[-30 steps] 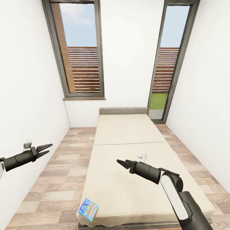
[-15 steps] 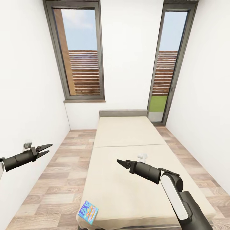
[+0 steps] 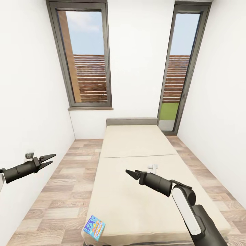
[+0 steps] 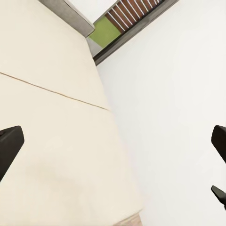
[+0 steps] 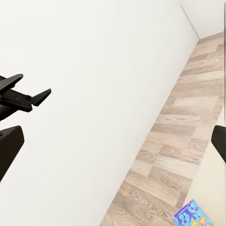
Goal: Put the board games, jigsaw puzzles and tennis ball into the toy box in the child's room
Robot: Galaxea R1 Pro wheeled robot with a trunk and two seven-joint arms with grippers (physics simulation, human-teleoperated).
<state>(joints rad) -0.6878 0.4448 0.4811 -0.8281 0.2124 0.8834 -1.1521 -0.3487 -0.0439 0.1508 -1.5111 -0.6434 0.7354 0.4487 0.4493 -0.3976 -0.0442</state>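
The robot faces the bed [image 3: 136,191] in the child's room, looking down its length toward the grey headboard and two tall windows. One blue board game [image 3: 94,226] lies flat at the near left corner of the mattress, right at the edge, with one side close to overhanging. It also shows in the right wrist view [image 5: 195,216], beside the plank floor. The small white object [image 3: 153,167] seen against the mattress further up is the camera on the right gripper's wrist.

The left gripper [image 3: 48,159] hangs over the floor beside the left wall, jaws wide open and holding nothing. The right gripper [image 3: 131,173] hovers above the middle of the mattress, well apart from the game box; its jaws are wide open and empty.

The likely next step is reaching down for the blue box. The main risk lies in its position: a thin flat box at the very edge of a soft mattress gives the jaws little to bite on, and a push from a fingertip could slide it off onto the floor. The mattress may also give under pressure, tilting the box away.
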